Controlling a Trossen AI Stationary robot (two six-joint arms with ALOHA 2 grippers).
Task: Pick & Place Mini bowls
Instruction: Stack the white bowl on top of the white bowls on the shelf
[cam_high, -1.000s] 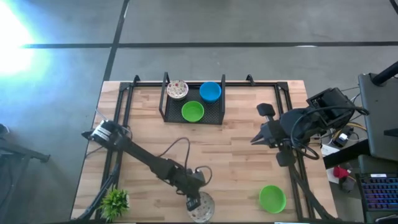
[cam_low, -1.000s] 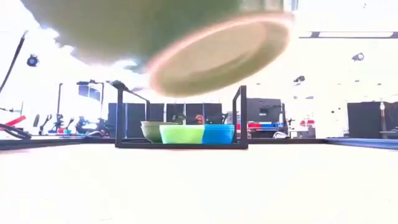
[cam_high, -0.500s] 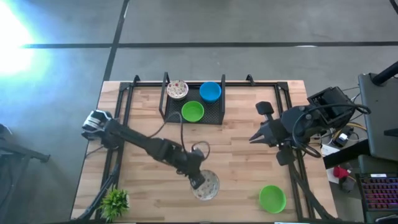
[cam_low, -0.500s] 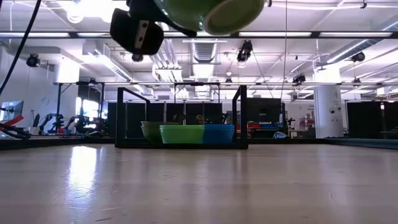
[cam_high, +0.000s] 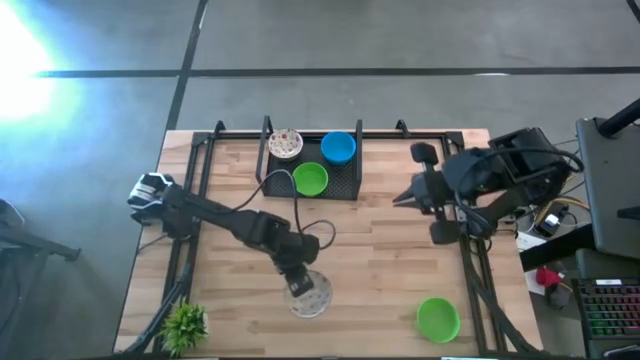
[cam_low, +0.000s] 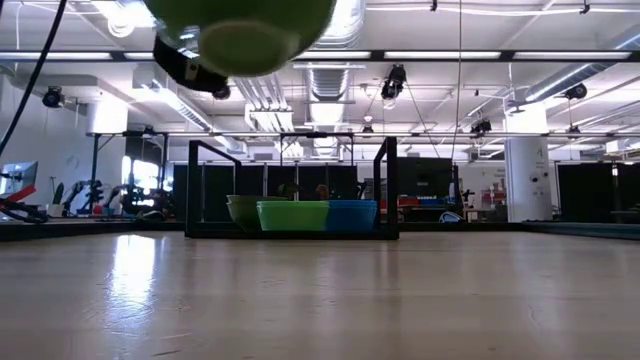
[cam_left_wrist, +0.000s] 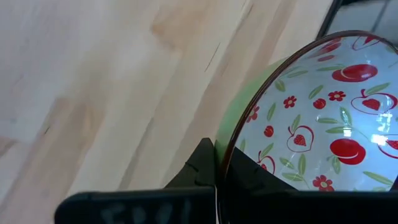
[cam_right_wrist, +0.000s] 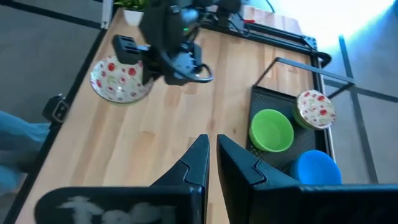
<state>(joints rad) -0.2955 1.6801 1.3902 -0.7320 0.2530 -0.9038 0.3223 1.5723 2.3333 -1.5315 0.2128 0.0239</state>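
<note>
Strawberry-patterned bowl (cam_high: 312, 296) — pinched by its rim in my closed left gripper (cam_high: 297, 288) — has lifted from the near edge, heading twelve o'clock toward the wire tray (cam_high: 352, 176); my right gripper (cam_high: 398, 199) waits shut.

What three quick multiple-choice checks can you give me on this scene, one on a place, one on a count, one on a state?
1. Where is the loose green bowl?
A. On the bare table near the front right corner
B. Inside the tray
C. Beside the potted plant

2. How many bowls sit in the black tray?
A. One
B. Three
C. Five

3. What is the left gripper doing?
A. Standing open over the tray
B. Closed on the rim of the patterned bowl
C. Resting empty on the table

Answers:
1. A, the high view shows it alone on the wood, far from tray and plant.
2. B, a patterned, a blue and a green one lie inside.
3. B, the left wrist view shows the fingers pinching that rim, and the low view shows the bowl off the table.
</note>
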